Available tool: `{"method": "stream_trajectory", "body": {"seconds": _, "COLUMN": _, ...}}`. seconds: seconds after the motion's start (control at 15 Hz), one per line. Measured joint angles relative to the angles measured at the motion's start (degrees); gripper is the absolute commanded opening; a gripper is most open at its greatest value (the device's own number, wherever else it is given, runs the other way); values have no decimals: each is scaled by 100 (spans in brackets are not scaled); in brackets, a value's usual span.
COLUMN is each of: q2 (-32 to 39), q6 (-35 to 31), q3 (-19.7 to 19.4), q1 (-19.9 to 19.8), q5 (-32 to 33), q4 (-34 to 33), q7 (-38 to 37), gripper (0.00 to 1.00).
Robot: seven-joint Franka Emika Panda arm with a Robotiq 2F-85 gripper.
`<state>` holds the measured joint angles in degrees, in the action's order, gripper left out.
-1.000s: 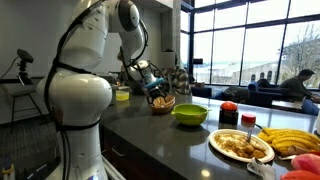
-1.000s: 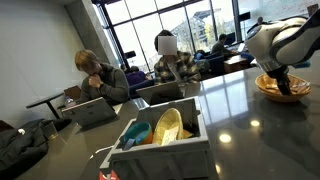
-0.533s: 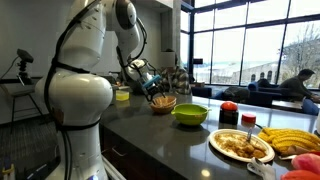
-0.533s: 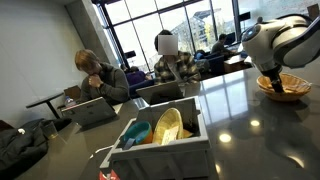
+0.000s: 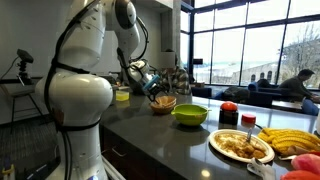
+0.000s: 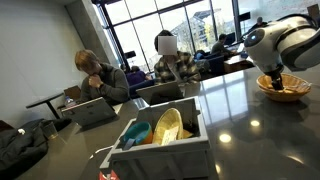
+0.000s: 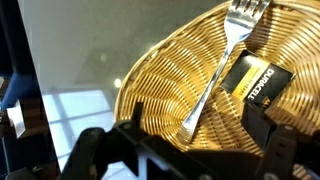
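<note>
Gripper (image 7: pixel 185 140), jaws apart & empty, is held just over the basket (image 7: pixel 150 60); approach to the fork (image 7: pixel 213 88) is judged in hand, w/ descent astride its handle needed next.

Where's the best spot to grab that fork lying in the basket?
Probably the lower half of the fork handle, coming down from above and pinching across its thin width. It lies slanted in the basket, tines higher up the wall, and that part of the handle sits clear of the battery beside it.
</note>
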<state>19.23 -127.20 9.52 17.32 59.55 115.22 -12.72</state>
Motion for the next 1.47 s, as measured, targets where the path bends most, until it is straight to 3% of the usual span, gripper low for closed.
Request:
{"method": "stream_trajectory", "body": {"seconds": 0.4, "q2": 92, "q6": 0, "q3": -13, "q1": -110, "q5": -105, "q4": -208, "q7": -255, "gripper": 100}}
{"method": "stream_trajectory", "body": {"seconds": 0.73, "q2": 414, "q6": 0, "q3": -150, "q1": -454, "q5": -687, "q4": -667, "q7": -63, "gripper": 100}}
{"method": "stream_trajectory", "body": {"seconds": 1.13, "q2": 498, "q6": 1, "q3": -242, "q1": -647, "q5": -1095, "q4": -733, "q7": 482, "gripper": 100}}
{"method": "stream_trajectory", "body": {"seconds": 1.33, "q2": 217, "q6": 37, "q3": -187, "q1": -640, "q5": -1323, "q4": -725, "q7": 1038, "gripper": 100}}
{"method": "stream_trajectory", "body": {"seconds": 1.47, "q2": -73, "q6": 205, "q3": -143, "q1": -660, "q5": -1811, "q4": -733, "q7": 1600, "gripper": 100}}
